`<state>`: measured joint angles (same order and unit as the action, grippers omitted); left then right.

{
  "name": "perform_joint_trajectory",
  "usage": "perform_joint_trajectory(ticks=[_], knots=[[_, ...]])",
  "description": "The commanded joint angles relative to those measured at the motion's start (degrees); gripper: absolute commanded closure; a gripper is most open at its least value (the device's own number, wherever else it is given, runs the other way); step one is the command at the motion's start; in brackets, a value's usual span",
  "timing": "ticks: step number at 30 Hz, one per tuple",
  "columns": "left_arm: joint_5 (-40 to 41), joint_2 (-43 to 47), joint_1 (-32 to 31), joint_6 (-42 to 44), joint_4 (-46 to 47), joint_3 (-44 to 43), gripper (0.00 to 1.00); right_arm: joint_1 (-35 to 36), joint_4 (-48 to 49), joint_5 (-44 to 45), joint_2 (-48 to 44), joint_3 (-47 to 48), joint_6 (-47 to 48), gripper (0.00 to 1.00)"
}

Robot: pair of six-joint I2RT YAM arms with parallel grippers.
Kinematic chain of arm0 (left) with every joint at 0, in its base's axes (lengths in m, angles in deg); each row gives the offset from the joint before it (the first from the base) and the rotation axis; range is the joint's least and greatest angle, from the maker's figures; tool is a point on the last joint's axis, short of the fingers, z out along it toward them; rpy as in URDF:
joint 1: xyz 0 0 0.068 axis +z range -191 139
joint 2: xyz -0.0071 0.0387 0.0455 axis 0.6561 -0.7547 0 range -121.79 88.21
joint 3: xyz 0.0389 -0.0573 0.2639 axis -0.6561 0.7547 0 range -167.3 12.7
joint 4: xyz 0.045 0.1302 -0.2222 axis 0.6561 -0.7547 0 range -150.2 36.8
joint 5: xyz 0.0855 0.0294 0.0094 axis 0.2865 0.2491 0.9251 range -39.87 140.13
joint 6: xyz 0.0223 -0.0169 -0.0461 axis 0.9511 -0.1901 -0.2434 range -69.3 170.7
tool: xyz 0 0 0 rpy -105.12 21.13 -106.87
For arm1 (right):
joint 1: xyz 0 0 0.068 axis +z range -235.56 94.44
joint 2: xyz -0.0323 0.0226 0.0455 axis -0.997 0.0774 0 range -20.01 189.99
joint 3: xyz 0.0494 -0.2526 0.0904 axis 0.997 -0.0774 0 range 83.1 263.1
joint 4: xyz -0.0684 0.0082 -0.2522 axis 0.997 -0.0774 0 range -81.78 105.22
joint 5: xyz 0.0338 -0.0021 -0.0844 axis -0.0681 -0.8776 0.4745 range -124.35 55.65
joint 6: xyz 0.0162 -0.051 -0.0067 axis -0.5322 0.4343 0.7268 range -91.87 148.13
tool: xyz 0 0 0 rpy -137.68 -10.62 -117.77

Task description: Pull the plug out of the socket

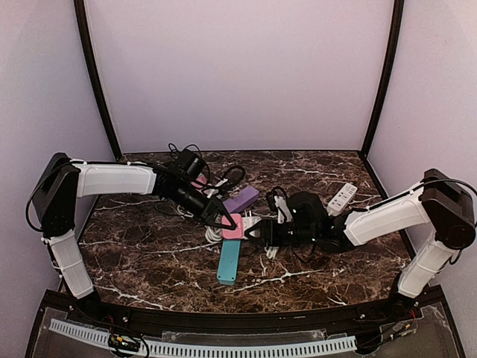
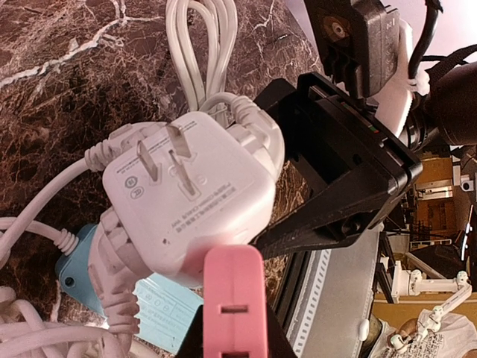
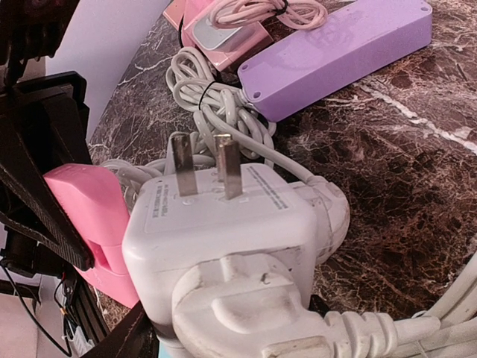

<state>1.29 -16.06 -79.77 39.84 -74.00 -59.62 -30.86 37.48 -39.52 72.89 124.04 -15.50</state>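
Observation:
My left gripper (image 1: 226, 221) is shut on a pink socket block (image 1: 232, 226), which stands between its fingers in the left wrist view (image 2: 233, 298). My right gripper (image 1: 255, 233) is shut on a white cube plug adapter (image 3: 223, 224). The adapter's three metal prongs (image 3: 205, 164) are bare and point up, apart from the pink socket (image 3: 86, 224) beside it. In the left wrist view the adapter (image 2: 186, 198) sits just above the pink socket, prongs free. A white corded plug (image 3: 253, 313) is pushed into the adapter's side.
A light blue power strip (image 1: 229, 261) lies below the grippers. A purple strip (image 1: 242, 200) and a bundled white cable (image 3: 216, 104) lie behind them. Another pink item (image 3: 216, 30) lies further back. A white strip (image 1: 343, 198) lies at the right.

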Motion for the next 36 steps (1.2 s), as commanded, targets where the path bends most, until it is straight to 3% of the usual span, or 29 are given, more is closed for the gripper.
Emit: perform_joint_trajectory(ticks=[1,2,22,36], knots=[[-1.5,0.5,1.2,1.3,-1.9,-2.5,0.99,-0.5,3.8,0.8,0.5,-0.4,1.7,0.94],[-1.5,0.4,1.3,1.1,-1.9,-2.5,0.99,-0.5,3.6,1.1,0.5,-0.3,1.7,1.00],[-3.3,-0.2,1.6,-0.2,-1.3,-2.3,0.99,1.5,-8.7,12.0,1.5,5.8,3.1,1.00],[-5.7,0.7,1.6,-0.3,0.2,-1.8,0.99,1.4,-13.4,13.1,3.4,8.2,-0.2,1.00]])
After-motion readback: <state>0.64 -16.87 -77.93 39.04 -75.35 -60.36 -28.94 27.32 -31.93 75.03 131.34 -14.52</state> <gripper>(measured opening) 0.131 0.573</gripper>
